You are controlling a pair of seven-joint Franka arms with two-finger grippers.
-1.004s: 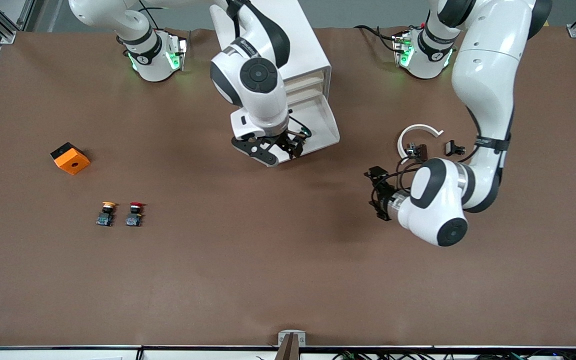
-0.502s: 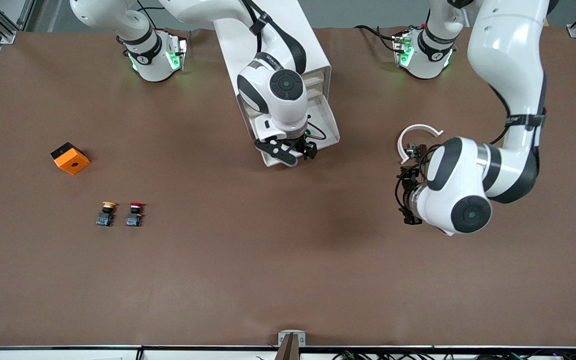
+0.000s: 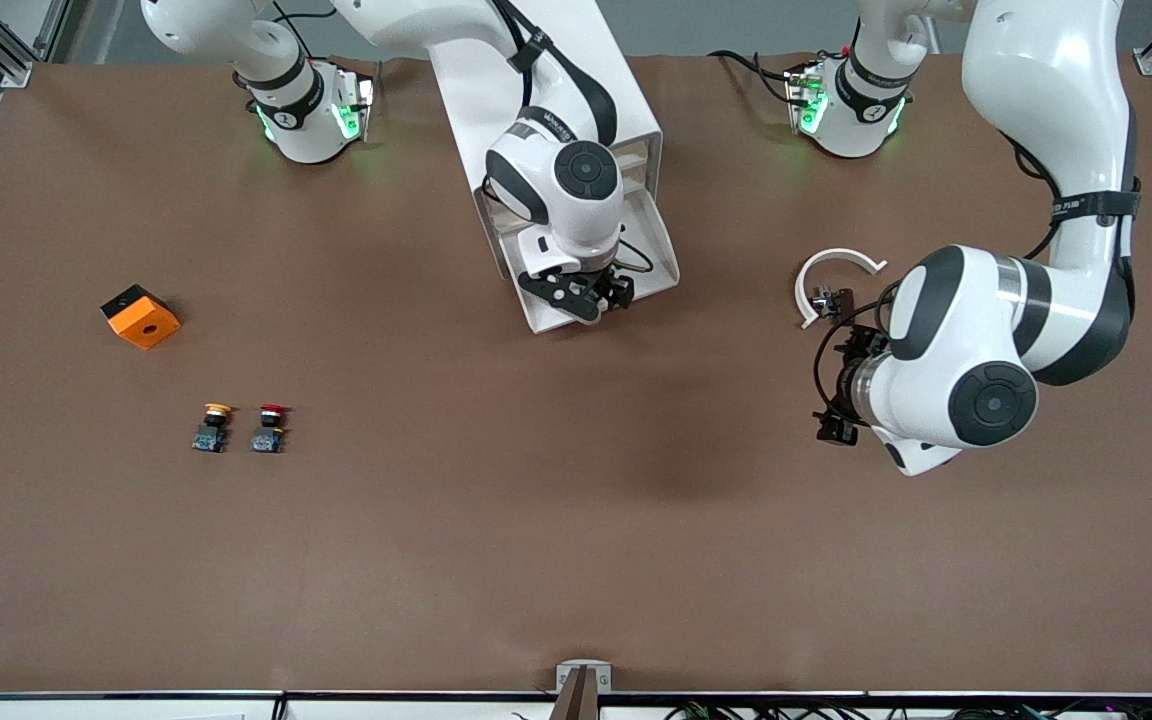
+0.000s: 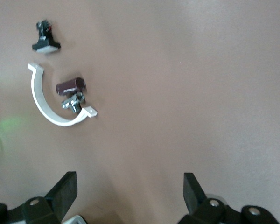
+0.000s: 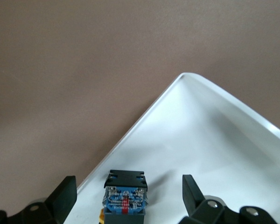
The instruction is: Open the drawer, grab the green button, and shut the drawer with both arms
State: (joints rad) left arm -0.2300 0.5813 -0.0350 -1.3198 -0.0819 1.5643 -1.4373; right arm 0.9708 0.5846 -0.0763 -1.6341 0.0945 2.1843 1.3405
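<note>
The drawer (image 3: 663, 268) stands pulled out of the white cabinet (image 3: 638, 108). My right gripper (image 3: 591, 293) hangs open over the drawer, close to its front corner. In the right wrist view the button (image 5: 126, 193) lies on the white drawer floor (image 5: 200, 140) between the open fingers (image 5: 64, 197), apart from both. Its black body and blue base show; its cap is hidden. My left gripper (image 3: 834, 395) is open and empty over bare table toward the left arm's end, and in its wrist view (image 4: 130, 189) nothing lies between the fingers.
A white C-shaped ring (image 3: 836, 262) with a small dark cylinder (image 4: 71, 85) and a metal part lies by the left gripper; a small black part (image 4: 45, 42) lies beside it. An orange block (image 3: 140, 316), a yellow-capped button (image 3: 212, 427) and a red-capped button (image 3: 269, 428) lie toward the right arm's end.
My right gripper has shifted along the drawer toward the left arm's end and now straddles the button. My left arm has swung away from the drawer toward its own end of the table.
</note>
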